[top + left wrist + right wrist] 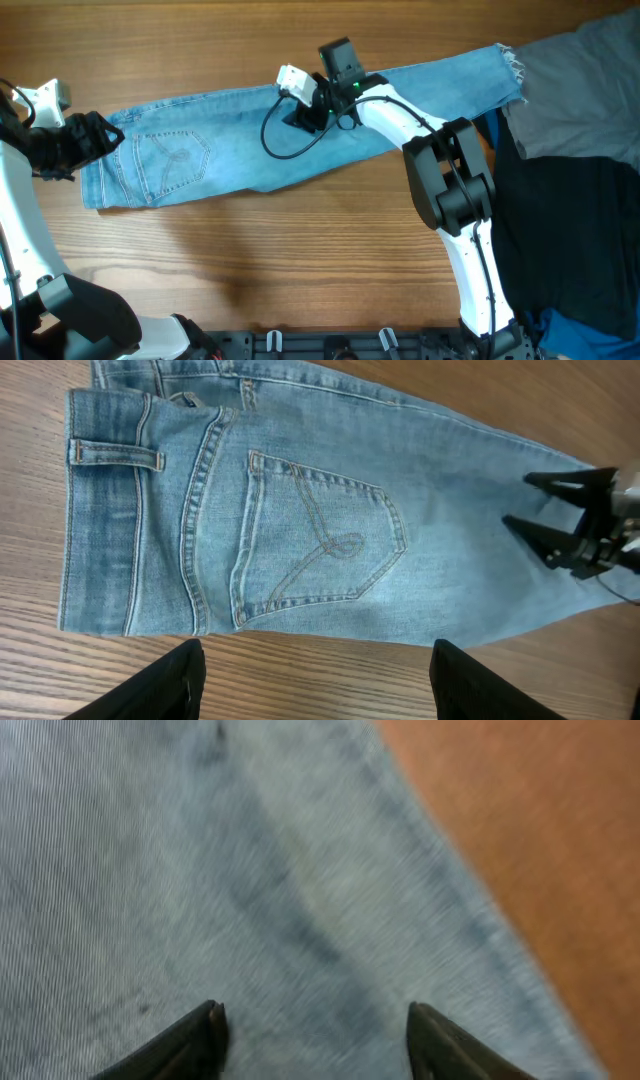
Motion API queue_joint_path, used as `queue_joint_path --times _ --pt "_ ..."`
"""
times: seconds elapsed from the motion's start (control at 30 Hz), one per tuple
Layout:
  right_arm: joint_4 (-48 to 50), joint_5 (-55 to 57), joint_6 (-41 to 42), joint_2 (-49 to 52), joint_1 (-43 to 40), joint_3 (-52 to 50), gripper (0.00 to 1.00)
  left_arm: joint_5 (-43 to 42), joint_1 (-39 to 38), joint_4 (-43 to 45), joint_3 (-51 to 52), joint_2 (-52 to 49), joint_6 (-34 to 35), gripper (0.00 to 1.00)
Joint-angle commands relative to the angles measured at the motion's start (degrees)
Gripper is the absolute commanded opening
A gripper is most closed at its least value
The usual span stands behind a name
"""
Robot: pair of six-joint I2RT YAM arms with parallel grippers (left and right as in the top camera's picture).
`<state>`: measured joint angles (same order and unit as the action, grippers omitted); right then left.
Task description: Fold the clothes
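**Fig.** Jeans (250, 150) lie flat across the table (300, 260) with legs stacked. Waistband (100, 510) is toward the L arm, frayed hems (512, 70) toward the R, back pocket (320, 540) up. L gripper (75, 145) sits at the waist end. Its fingers (170, 685) are apart w/ nothing between, prob. staged so you can take that end. R gripper (305, 105) hangs low over mid-leg, fingers (190, 1045) spread just above denim, not clamped. That spot likely marks the fold line. No crosswise fold is made yet.
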<state>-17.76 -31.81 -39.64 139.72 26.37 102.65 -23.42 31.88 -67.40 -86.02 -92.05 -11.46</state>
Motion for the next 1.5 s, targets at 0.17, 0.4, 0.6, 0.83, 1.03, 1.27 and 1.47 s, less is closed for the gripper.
queue_joint_path --times 0.17,0.4,0.6,0.83,1.03,1.27,1.47 --pt "-10.1 0.6 14.4 -0.7 -1.8 -0.5 0.04 -0.8 -0.3 -0.2 -0.3 -0.7 -0.1 0.72" --pt "-13.9 -9.0 15.7 -9.7 -5.4 -0.5 0.22 -0.8 -0.3 -0.1 -0.3 -0.7 -0.1 0.73" --pt "-15.1 -8.5 14.1 -9.7 -5.0 -1.1 0.04 -0.7 -0.3 -0.2 -0.3 -0.7 -0.1 0.73" --pt "-11.8 -6.1 1.5 -2.1 -1.8 -1.1 0.52 -0.7 -0.3 -0.1 -0.3 -0.7 -0.1 0.73" --pt "-10.6 -4.8 2.1 -0.4 -1.8 -1.1 0.52 -0.7 -0.3 -0.2 -0.3 -0.7 -0.1 0.73" --pt "-9.5 -3.8 3.5 -2.2 -2.7 0.5 0.06 -0.7 -0.3 -0.2 -0.3 -0.7 -0.1 0.74" --pt "-8.6 -3.7 4.2 -3.1 -2.9 0.8 0.52 -0.7 -0.3 -0.2 -0.3 -0.7 -0.1 0.75"
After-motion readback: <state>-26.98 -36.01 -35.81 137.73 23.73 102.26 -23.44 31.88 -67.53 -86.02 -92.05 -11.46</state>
